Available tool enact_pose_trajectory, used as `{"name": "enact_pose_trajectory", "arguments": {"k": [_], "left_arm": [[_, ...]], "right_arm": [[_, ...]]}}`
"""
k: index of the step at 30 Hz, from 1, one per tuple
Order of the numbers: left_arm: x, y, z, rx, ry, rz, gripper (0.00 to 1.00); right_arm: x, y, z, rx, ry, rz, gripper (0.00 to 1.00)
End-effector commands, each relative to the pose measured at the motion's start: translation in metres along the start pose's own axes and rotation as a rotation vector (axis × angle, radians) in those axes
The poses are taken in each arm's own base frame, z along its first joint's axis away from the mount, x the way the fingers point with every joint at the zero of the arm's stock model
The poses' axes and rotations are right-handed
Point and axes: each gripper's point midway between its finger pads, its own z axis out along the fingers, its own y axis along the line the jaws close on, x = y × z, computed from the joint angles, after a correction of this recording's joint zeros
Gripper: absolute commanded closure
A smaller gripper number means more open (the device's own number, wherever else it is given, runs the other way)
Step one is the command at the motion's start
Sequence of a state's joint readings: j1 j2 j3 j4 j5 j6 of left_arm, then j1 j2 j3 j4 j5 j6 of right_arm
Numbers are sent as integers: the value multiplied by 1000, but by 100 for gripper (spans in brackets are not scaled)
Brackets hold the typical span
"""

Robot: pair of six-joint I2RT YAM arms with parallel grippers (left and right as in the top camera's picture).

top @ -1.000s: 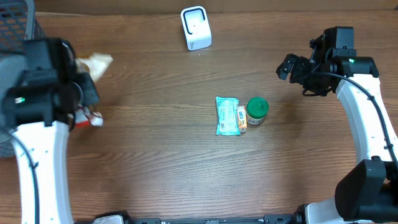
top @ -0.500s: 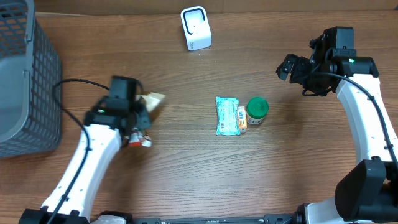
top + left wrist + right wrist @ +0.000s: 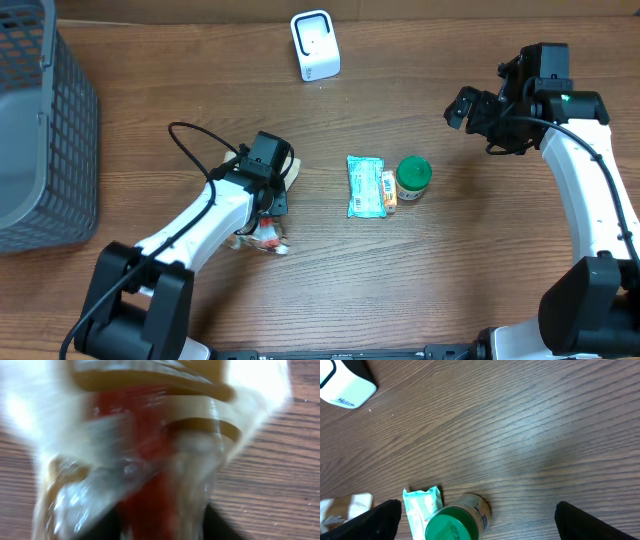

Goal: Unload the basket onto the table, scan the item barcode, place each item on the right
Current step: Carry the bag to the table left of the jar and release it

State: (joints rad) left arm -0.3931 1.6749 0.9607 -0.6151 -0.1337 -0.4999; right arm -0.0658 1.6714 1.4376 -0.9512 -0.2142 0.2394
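Packet [image 3: 264, 238] at centre-left of the desk [image 3: 420, 290], well apart from the scanner [image 3: 315, 45]

We see the left hand [image 3: 266, 188] over the clear, red-and-tan packet, but the wrist view is too blurred to tell whether it pinches it. The packet's long axis runs top to bottom, slightly tilted, with the tan end toward the upper right. We judge this is meant to set the packet down at centre-left. The right hand [image 3: 468, 108], spread and empty, hangs at upper right.

Tabletop [image 3: 330, 110] lies open between scanner [image 3: 315, 45] and teal packet [image 3: 365, 186], jar [image 3: 412, 178] alongside.
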Motion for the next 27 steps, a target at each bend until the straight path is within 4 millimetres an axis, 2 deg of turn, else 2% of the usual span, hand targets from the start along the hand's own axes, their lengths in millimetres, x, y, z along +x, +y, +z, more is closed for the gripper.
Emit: {"name": "enact_pose_trajectory", "arguments": {"k": [1, 2, 6, 10, 13, 16, 18, 21, 23, 27], "left_arm": [[-1, -11, -2, 56, 3, -14, 39], [-7, -14, -7, 64, -12, 6, 30], [-21, -18, -28, 71, -36, 31, 21], [-42, -18, -57, 55, -79, 51, 17], [-63, -6, -88, -15, -130, 38, 17], [-75, 13, -124, -82, -152, 16, 19], [-77, 29, -144, -125, -153, 1, 24], [-78, 62, -169, -211, -168, -82, 63], [-78, 87, -180, -266, -198, -158, 78], [-80, 136, -196, -315, -234, -317, 80]], "right_arm": [[-6, 1, -6, -11, -21, 4, 0], [-6, 1, -6, -11, -21, 4, 0], [-6, 1, -6, -11, -21, 4, 0], [-6, 1, -6, -11, -21, 4, 0], [-6, 1, -6, -11, -21, 4, 0], [-6, 1, -6, -11, -21, 4, 0], [-6, 1, -6, -11, -21, 4, 0], [-6, 1, -6, -11, -21, 4, 0], [-6, 1, -6, -11, -21, 4, 0], [-6, 1, -6, -11, -21, 4, 0]]}}
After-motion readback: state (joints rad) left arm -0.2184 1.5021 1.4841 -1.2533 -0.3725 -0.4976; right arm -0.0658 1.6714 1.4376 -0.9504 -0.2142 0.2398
